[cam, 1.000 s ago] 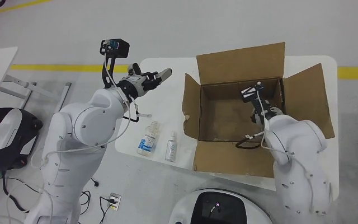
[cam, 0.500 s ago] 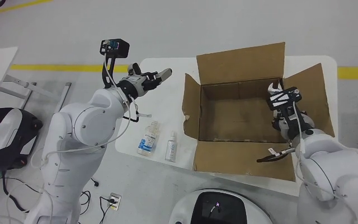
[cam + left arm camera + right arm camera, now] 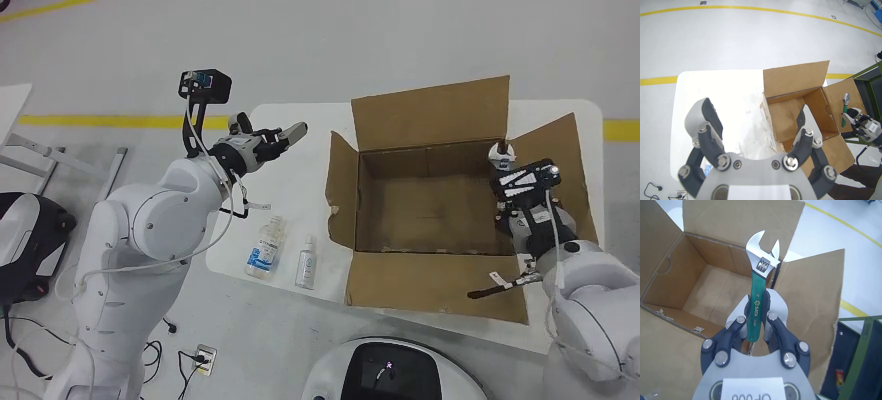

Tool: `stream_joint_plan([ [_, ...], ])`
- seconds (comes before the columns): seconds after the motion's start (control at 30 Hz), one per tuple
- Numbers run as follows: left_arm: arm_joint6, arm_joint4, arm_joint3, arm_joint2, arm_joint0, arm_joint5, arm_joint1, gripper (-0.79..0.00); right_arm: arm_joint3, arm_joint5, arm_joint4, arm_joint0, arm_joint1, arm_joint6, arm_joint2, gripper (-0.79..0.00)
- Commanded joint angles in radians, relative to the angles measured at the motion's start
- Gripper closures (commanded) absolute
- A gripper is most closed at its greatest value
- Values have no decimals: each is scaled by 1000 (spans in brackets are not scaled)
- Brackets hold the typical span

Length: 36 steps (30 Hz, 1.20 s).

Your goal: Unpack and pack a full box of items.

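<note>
Left claw (image 3: 755, 103) hasn't budged in the last second. It's spread wide with nothing in it, above the far-left corner of the worktop (image 3: 300, 190). A wider bottle (image 3: 264, 247) and a slim bottle (image 3: 306, 262) lie at the near-left edge, just left of the box (image 3: 430, 120), same spots as before. The box sits mid-worktop with its flaps splayed, and its floor looks bare to us. The change is on the right. A second ago the right claw (image 3: 759, 298) was down inside the box by its right wall; now it's up and out, over the right flap. It's clamped tight on the green handle of the wrench (image 3: 758, 283), steel head pointing away from the wrist. We read this as the last item coming out, so unpacking is nearly done. Next the wrench needs a set-down spot off the worktop, and there's little free room right of the box.
</note>
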Motion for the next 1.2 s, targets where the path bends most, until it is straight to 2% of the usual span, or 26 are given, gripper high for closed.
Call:
stream_joint_plan([
  [0.0, 0, 0, 0, 0, 0, 0, 0, -785, -60, 5, 21, -10, 3, 4, 13, 0],
  [0.1, 0, 0, 0, 0, 0, 0, 0, -785, -142, 20, 47, -26, 8, 8, 40, 0],
  [0.4, 0, 0, 0, 0, 0, 0, 0, -785, -142, 32, 123, 7, 27, -16, 193, 0],
  [0.6, 0, 0, 0, 0, 0, 0, 0, -785, -142, 39, 188, -40, 41, -24, 300, 0],
  [0.9, 0, 0, 0, 0, 0, 0, 0, -785, -142, 40, 182, -105, 65, -6, 427, 0],
  [1.17, 0, 0, 0, 0, 0, 0, 0, -785, -142, 22, 147, -212, 83, 45, 464, 0],
])
